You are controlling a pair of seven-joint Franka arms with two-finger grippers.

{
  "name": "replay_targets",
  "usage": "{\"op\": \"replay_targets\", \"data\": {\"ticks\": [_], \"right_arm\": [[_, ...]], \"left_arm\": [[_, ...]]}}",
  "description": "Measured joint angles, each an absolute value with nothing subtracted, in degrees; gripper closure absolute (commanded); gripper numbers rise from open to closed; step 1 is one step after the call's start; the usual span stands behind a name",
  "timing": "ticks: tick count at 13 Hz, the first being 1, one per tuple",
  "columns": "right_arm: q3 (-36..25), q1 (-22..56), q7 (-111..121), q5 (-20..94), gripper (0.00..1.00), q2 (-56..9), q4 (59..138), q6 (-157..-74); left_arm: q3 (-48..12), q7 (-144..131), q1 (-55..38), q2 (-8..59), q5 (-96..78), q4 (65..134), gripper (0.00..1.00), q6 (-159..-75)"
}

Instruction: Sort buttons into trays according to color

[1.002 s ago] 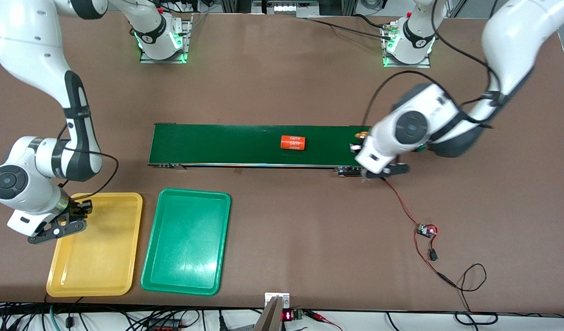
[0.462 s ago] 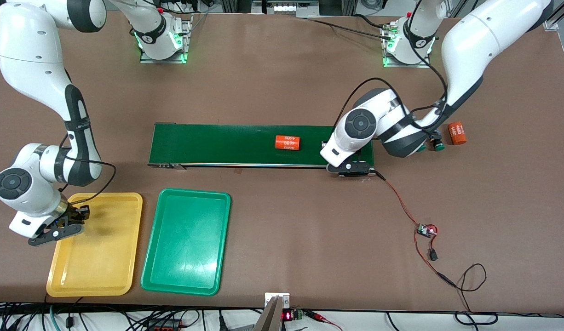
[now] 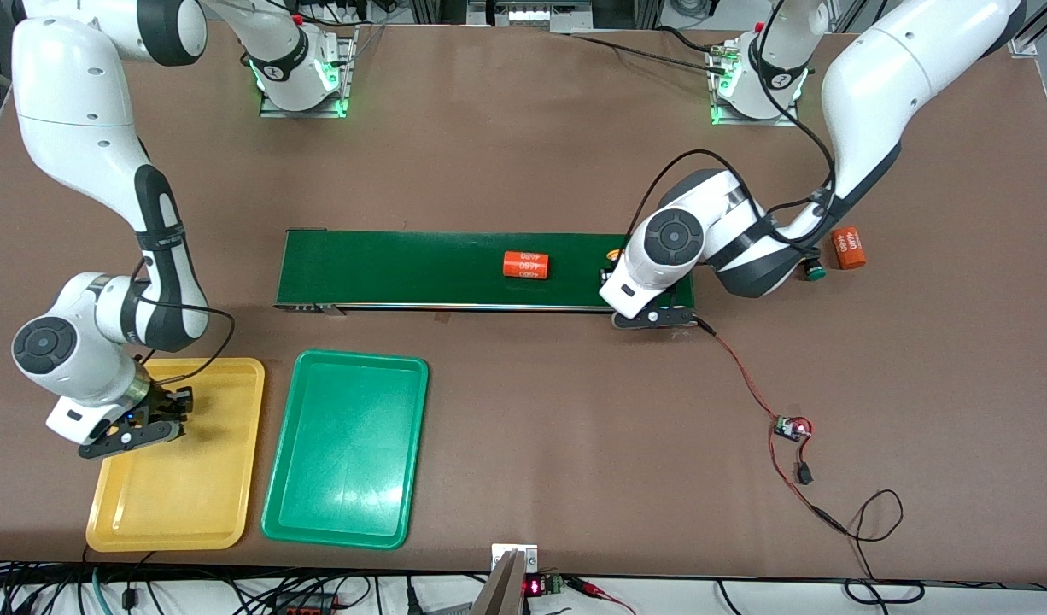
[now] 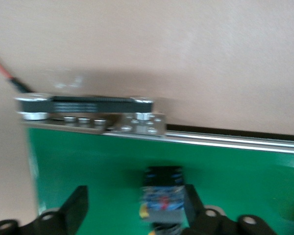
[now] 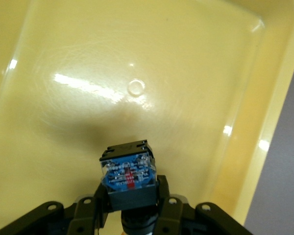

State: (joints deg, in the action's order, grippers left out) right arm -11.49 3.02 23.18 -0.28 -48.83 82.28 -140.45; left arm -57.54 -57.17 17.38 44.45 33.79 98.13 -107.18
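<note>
**Ana:** Brown worktop (image 3: 506, 154) is carrying a dark green conveyor belt (image 3: 404, 269) with an orange cylinder (image 3: 525, 265) riding on it, plus a yellow tray (image 3: 225, 512) and a green tray (image 3: 344, 444). What is each tool doing?

**Ben:** Right tool (image 3: 152, 418) is hanging over the yellow tray, pinched tight on a button (image 5: 128, 178). Left tool (image 3: 652, 316) is sitting over the belt's end, toward the left arm's end of the worktop, with its fingers (image 4: 73, 210) spread wide and gripping nothing. A second button (image 4: 162, 193) is lying on the belt between them, close against one finger.

**Ana:** How should the right one be finishing?

**Ben:** I would say by lowering until the button is nearly touching the tray floor and only then parting the fingers, so it is not bouncing or rolling toward the rim. The spot directly beneath the tool is looking bare, so there is room.

**Ana:** Which way is that held button pointing?

**Ben:** Its blue terminal end is facing out from the fingertips toward the tray, the cap end is tucked back between the fingers, so its long axis is running along the tool's reach. Its cap colour is hidden.

**Ana:** Anything else?

**Ben:** A green-capped button (image 3: 811, 272) and another orange cylinder (image 3: 849, 247) are lying off the belt.
</note>
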Motion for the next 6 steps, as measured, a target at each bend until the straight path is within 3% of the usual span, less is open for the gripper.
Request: {"op": "replay_targets", "data": {"ticks": [1,3,5,6], "right_arm": [[-11.49,3.13,23.01,-0.28,0.42,-48.95,82.28,-140.56],[-11.52,3.02,23.01,-0.28,0.21,-49.08,82.28,-140.67],[-11.54,2.82,23.01,-0.28,0.07,-49.11,82.28,-140.7],[-11.54,2.78,23.01,-0.28,0.05,-49.11,82.28,-140.72]], "left_arm": [[-57.85,-57.19,17.41,43.81,33.79,95.8,0.0,-102.32],[-58.02,-57.03,17.64,42.7,33.79,90.51,0.0,-92.13],[-58.01,-56.73,18.89,42.2,33.79,86.67,0.0,-87.62],[-57.95,-55.48,20.03,42.19,33.81,85.67,0.0,-86.81]]}}
